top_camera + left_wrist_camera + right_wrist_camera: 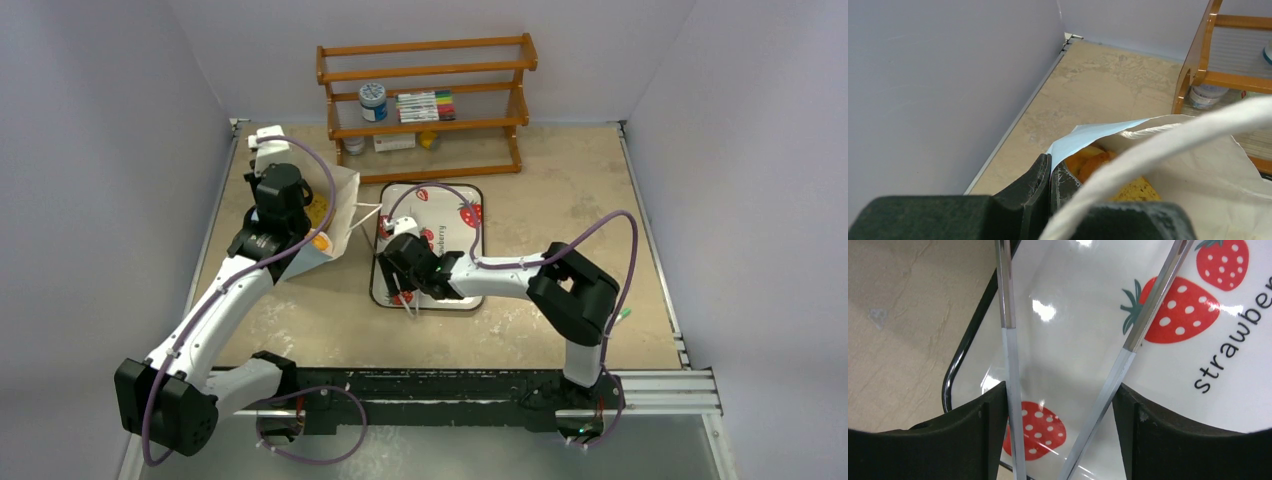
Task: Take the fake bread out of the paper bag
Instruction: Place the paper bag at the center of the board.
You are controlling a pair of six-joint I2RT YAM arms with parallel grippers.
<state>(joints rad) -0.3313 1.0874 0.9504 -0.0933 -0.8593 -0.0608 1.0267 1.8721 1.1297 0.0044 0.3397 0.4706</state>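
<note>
The light blue paper bag (338,212) is held tilted at the left of the table, its white inside (1198,165) facing me. My left gripper (1050,169) is shut on the bag's blue edge (1088,137). Orange and yellow pieces of fake bread (1094,162) sit inside the bag, also seen from above as fake bread (318,212). A white cord handle (1168,145) crosses the left wrist view. My right gripper (1060,395) hovers over the strawberry-print tray (1073,340), its jaws pressed on the two arms of metal tongs (1010,355). The tong tips are apart and hold nothing.
A wooden shelf (425,100) with a jar, markers and small items stands at the back. The tray (458,240) lies mid-table, right of the bag. The left wall (923,90) runs close beside the bag.
</note>
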